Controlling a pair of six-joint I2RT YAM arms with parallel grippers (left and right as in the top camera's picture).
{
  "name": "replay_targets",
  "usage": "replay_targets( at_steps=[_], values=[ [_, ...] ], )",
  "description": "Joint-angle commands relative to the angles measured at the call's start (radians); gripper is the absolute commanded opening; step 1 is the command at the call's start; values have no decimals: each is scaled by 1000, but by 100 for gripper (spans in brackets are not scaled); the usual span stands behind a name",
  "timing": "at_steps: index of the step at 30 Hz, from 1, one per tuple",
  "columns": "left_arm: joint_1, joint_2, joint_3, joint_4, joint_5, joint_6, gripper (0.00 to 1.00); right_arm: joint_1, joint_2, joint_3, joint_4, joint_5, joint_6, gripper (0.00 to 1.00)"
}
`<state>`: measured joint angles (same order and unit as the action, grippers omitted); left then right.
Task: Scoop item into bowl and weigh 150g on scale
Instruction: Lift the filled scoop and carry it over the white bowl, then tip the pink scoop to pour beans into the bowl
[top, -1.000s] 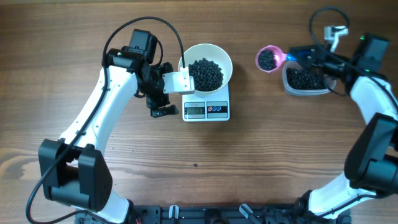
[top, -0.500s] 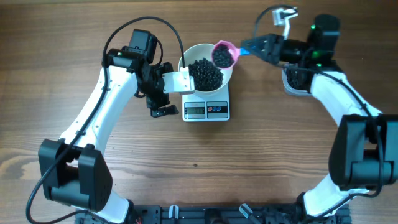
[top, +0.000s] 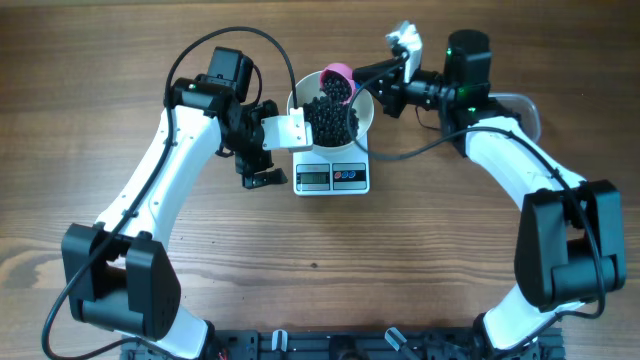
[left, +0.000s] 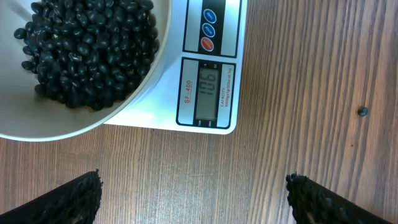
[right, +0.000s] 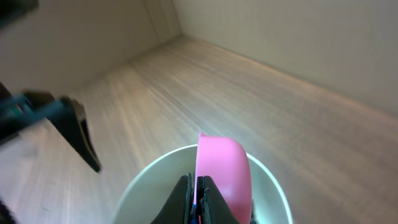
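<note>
Left wrist view first. Nearest to us the left gripper (left: 196, 198) stands spread wide, its two black fingers (left: 78, 196) down in the bottom corners of the frame. Between them we see only bare wooden table (left: 292, 155). Just past that we meet the scale (left: 208, 93), its display reading what looks like 106, with round buttons beside it. The bowl (left: 127, 102) sits on the scale and overhangs its platform. Inside it the beans (left: 87, 50) lie in a glossy black heap. Off to the right a small dark speck (left: 363, 112) rests on the wood, well apart from the scale.

Over to the right wrist view. Closest to us the right gripper (right: 198, 196) is pinched tight on the handle of the scoop (right: 225, 165), with a sliver of blue showing between the fingertips. The pink cup sits just beyond them, turned on its side over the bowl, whose pale rim curves underneath. Farther off, at left, we make out one blurred black finger of the left gripper above the table.

From overhead, the scale's display faces the near edge and the bowl sits behind it. The scoop is tipped at the bowl's far rim, right above the heap. The left gripper hangs just beside the scale's left side. Farthest right, a clear tub (top: 528, 110) peeks out from behind the right arm, well apart from the bowl. We cannot tell what is in it.
</note>
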<state>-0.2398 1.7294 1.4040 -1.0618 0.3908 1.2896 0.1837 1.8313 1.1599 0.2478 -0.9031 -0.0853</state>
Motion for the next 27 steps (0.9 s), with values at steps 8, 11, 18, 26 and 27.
replay_targets(
  at_steps=[8, 11, 18, 26, 27],
  values=[
    [6, -13, 0, -1, 12, 16, 100, 27, -185, 5, -71, 71, -336, 4],
    [6, -13, 0, -1, 12, 16, 100, 43, -228, 5, -139, 126, -417, 4],
    [6, -13, 0, -1, 12, 16, 100, 140, -244, 5, -257, 383, -625, 4],
    [6, -13, 0, -1, 12, 16, 100, 225, -244, 5, -286, 576, -777, 4],
    [6, -13, 0, -1, 12, 16, 100, 225, -244, 5, -288, 573, -775, 4]
  ],
)
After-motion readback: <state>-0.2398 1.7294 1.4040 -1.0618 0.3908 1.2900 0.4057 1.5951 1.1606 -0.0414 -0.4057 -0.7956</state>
